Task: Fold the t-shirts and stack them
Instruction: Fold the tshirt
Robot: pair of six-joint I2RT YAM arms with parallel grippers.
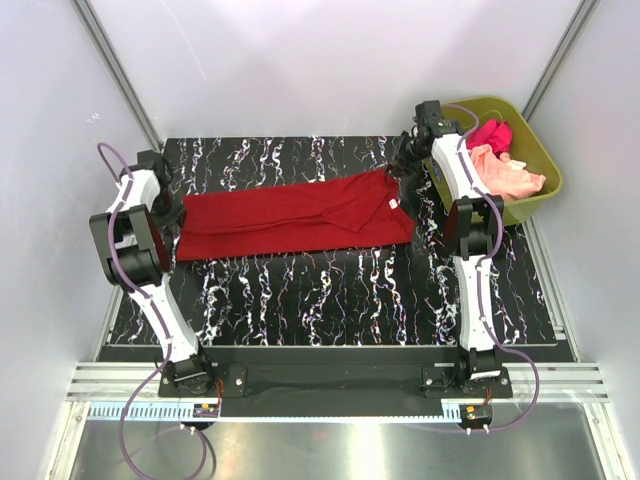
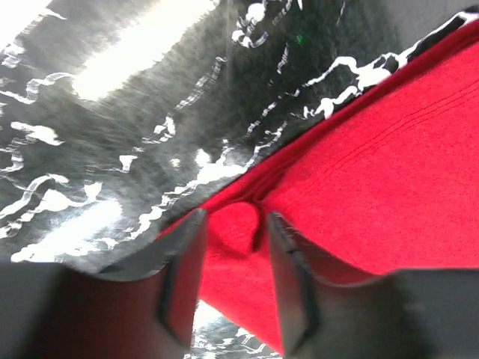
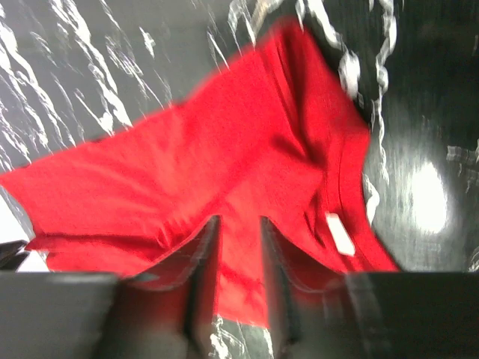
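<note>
- The red shirt [image 1: 290, 215] lies stretched in a long band across the middle of the top view, on the black marbled table [image 1: 330, 300]
- Its left end sits at the middle left of the frame, and its right end, slightly higher, reaches the upper right of centre
- A small white label [image 1: 393, 200] shows on the cloth near the right end
- The left gripper [image 1: 172, 213] is at the left end of the band, at the middle left of the frame
- In the left wrist view, the left gripper [image 2: 233, 258] has its two dark fingers [image 2: 182, 280] at the lower centre, open over a raised fold of the red shirt [image 2: 374, 194] at the cloth's edge
- The right gripper [image 1: 402, 166] is at the upper right end of the band, just left of the tub
- In the right wrist view, the right gripper [image 3: 238, 250] has its jaws partly open over the red shirt [image 3: 224, 149], which fans out above them across the centre of the frame
- The label [image 3: 340, 232] lies at the lower right there, just beside the right-hand finger [image 3: 278, 258]
- An olive tub [image 1: 541, 193] stands at the upper right of the top view, on the table's back right corner
- Inside it, a pink shirt [image 1: 492, 133] is bunched toward the top and a peach shirt [image 1: 505, 176] lies below it, the two touching
</note>
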